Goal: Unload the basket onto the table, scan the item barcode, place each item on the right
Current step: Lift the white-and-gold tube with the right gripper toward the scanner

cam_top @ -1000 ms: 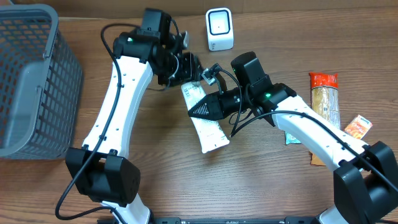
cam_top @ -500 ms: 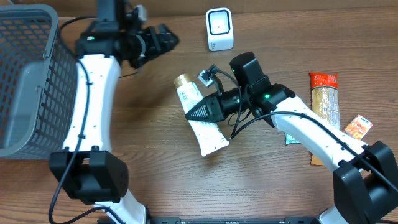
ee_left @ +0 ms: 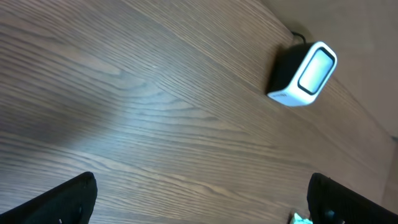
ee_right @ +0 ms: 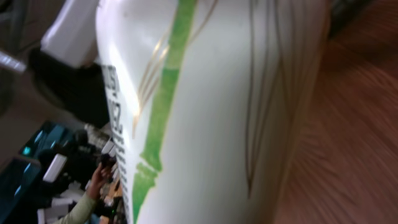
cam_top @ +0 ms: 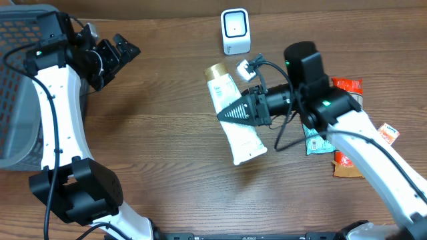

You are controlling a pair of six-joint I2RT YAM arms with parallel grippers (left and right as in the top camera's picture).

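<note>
In the overhead view, a white tube (cam_top: 244,139) with a gold cap is being pinched across its middle by the right gripper (cam_top: 225,115), whose jaws are being pressed against its sides. The tube is being held slantwise near the middle of the table (cam_top: 167,173). Its cap end is being pointed toward the white scanner (cam_top: 235,31) at the far edge, near it but apart. The left gripper (cam_top: 123,48) is being held well off to the left, beside the grey basket (cam_top: 17,100), with its fingers spread wide and nothing between them. Snack packets (cam_top: 347,85) are being partly hidden by the right arm at the right side.

In the left wrist view, the two black fingers (ee_left: 59,202) are being shown far apart at the bottom corners, with only bare wood between them. The scanner is being seen at the upper right, standing on the table.

In the right wrist view, the middle of the picture is being filled by the tube, white with a green stripe and thin gold lines. Black printing is being shown along its left edge, too blurred to read. The gripper's own fingers cannot be made out here.
</note>
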